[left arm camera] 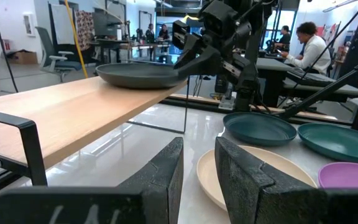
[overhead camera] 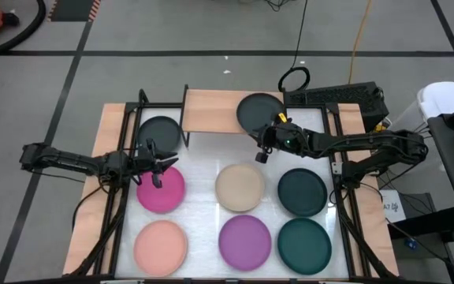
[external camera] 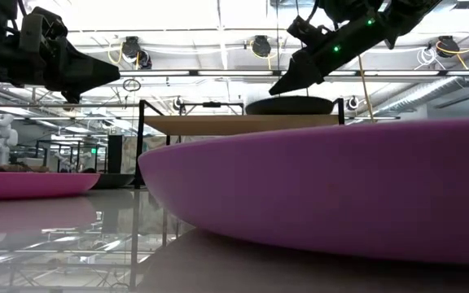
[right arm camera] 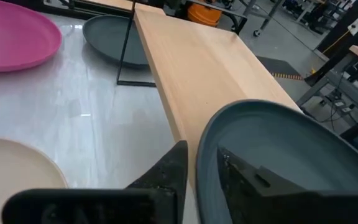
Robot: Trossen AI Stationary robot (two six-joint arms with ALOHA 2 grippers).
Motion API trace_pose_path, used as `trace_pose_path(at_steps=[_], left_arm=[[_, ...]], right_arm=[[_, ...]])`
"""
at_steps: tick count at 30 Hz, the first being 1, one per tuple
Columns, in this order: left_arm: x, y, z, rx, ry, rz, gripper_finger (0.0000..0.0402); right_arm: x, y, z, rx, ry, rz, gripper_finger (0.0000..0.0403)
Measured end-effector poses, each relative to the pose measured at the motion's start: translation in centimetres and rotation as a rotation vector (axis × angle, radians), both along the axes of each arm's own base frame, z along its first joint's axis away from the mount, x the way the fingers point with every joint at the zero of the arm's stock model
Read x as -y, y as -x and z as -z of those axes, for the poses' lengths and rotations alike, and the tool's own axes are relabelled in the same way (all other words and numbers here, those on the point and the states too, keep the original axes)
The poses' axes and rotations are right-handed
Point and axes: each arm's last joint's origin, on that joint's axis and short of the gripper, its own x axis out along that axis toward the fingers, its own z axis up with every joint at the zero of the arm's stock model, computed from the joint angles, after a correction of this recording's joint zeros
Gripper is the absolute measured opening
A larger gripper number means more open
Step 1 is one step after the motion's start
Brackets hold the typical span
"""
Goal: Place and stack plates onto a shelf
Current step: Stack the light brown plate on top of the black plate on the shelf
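My right hand (overhead camera: 263,136) is letting go of the rim of a charcoal plate (overhead camera: 260,111), which is lying on the right end of the light-wood shelf (overhead camera: 211,110). My left hand (overhead camera: 158,164), fingers narrowly parted and holding nothing, is hovering above the magenta plate (overhead camera: 164,192). A second charcoal plate (overhead camera: 159,132) is sitting on the table (overhead camera: 203,166) beside the shelf.
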Motion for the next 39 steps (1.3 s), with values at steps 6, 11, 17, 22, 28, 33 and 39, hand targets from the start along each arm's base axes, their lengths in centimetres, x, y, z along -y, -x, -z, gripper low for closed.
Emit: trace_pose_path(at_steps=[6, 11, 17, 22, 28, 33, 39], left_arm=[[0.0, 0.0, 0.0, 0.0, 0.0, 0.0, 0.0097], [0.0, 0.0, 0.0, 0.001, 0.0, 0.0, 0.0097], [0.0, 0.0, 0.0, 0.0, 0.0, 0.0, 0.0097], [0.0, 0.0, 0.0, 0.001, 0.0, 0.001, 0.0097], [0.0, 0.0, 0.0, 0.0, 0.0, 0.0, 0.0097], [0.0, 0.0, 0.0, 0.0, 0.0, 0.0, 0.0097], [0.0, 0.0, 0.0, 0.0, 0.0, 0.001, 0.0097]], right_arm=[[-1.5, 0.0, -1.4, 0.088, 0.035, -0.06, 0.0082], [-3.2, 0.9, -4.4, 0.249, 0.103, -0.134, 0.0082], [-5.0, 2.9, -6.7, 0.333, 0.099, -0.195, 0.0082], [-6.5, 4.7, -4.7, 0.243, -0.051, -0.223, 0.0082], [-8.8, 6.7, 0.1, 0.279, -0.215, -0.292, 0.0082], [-9.7, 8.6, 4.3, 0.393, -0.293, -0.349, 0.0082], [-9.3, 11.2, 6.7, 0.596, -0.366, -0.366, 0.0082]])
